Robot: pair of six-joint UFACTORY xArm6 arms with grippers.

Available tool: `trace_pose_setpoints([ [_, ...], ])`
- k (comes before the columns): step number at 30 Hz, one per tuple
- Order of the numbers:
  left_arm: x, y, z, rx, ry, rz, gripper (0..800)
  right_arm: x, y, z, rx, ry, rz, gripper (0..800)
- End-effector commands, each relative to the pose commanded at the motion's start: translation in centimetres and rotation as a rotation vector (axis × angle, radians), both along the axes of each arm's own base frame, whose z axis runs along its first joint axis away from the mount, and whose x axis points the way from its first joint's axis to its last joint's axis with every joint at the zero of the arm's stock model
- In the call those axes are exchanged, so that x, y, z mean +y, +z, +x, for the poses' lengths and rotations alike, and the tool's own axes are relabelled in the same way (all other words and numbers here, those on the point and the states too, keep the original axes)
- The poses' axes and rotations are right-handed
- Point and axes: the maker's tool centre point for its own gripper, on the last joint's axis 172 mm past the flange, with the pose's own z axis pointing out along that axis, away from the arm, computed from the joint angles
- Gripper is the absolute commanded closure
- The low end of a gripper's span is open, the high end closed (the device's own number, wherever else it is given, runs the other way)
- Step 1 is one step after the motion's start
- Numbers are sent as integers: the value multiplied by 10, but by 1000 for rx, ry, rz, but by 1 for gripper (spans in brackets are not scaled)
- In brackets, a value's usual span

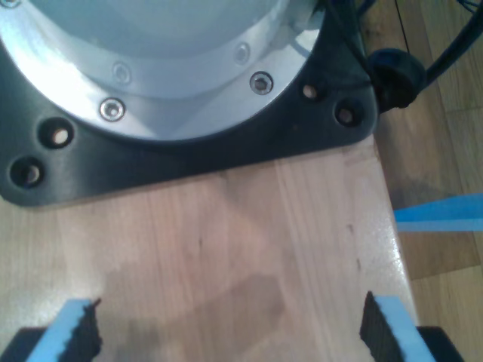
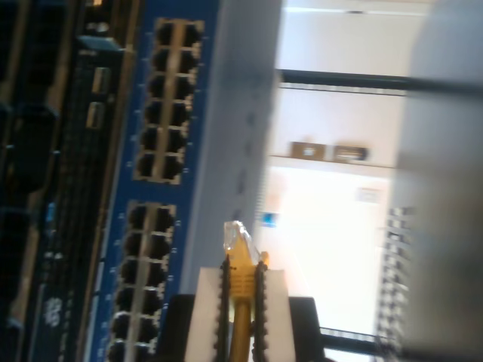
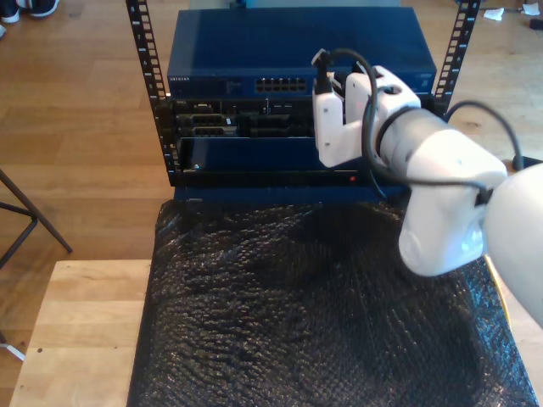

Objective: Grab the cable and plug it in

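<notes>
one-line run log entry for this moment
second gripper: shut on cable | plug: near switch, unplugged | first gripper: open, idle

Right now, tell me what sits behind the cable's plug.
Behind the plug held in my second hand stands the blue switch with rows of open ports. The arm covers part of its front in the exterior view.

The second wrist view is blurred and blown out to white behind the cable, leaving the switch dim. The first wrist view is soft, with glare on the metal flange. The exterior view is evenly lit and fairly sharp.
</notes>
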Motion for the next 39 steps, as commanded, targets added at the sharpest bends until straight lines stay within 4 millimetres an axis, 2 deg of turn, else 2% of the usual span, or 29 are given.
trace_pose_setpoints([
  [3, 0, 0, 0, 0, 0, 0, 0, -3, -10, -4, 16, -5, 4, 800],
  [8, 0, 0, 0, 0, 0, 0, 0, -18, -17, -14, 2, -41, 36, 800],
  [11, 0, 0, 0, 0, 0, 0, 0, -20, -20, -18, 2, -44, 41, 800],
  [15, 0, 0, 0, 0, 0, 0, 0, -25, -36, -25, 31, -55, 43, 800],
  [18, 0, 0, 0, 0, 0, 0, 0, -36, -35, -22, 33, -93, 65, 800],
  [21, 0, 0, 0, 0, 0, 0, 0, -53, -21, -20, -26, -155, 111, 800],
  [22, 0, 0, 0, 0, 0, 0, 0, -56, -22, -20, -45, -167, 118, 800],
  [26, 0, 0, 0, 0, 0, 0, 0, -46, -31, -28, -116, -154, 135, 800],
  [28, 0, 0, 0, 0, 0, 0, 0, -49, -32, -30, -136, -172, 146, 800],
  [30, 0, 0, 0, 0, 0, 0, 0, -53, -34, -29, -144, -199, 157, 800],
  [32, 0, 0, 0, 0, 0, 0, 0, -45, -41, -29, -140, -206, 160, 800],
  [34, 0, 0, 0, 0, 0, 0, 0, -46, -47, -26, -138, -233, 153, 800],
  [39, 0, 0, 0, 0, 0, 0, 0, -53, -44, -17, -189, -305, 114, 800],
])
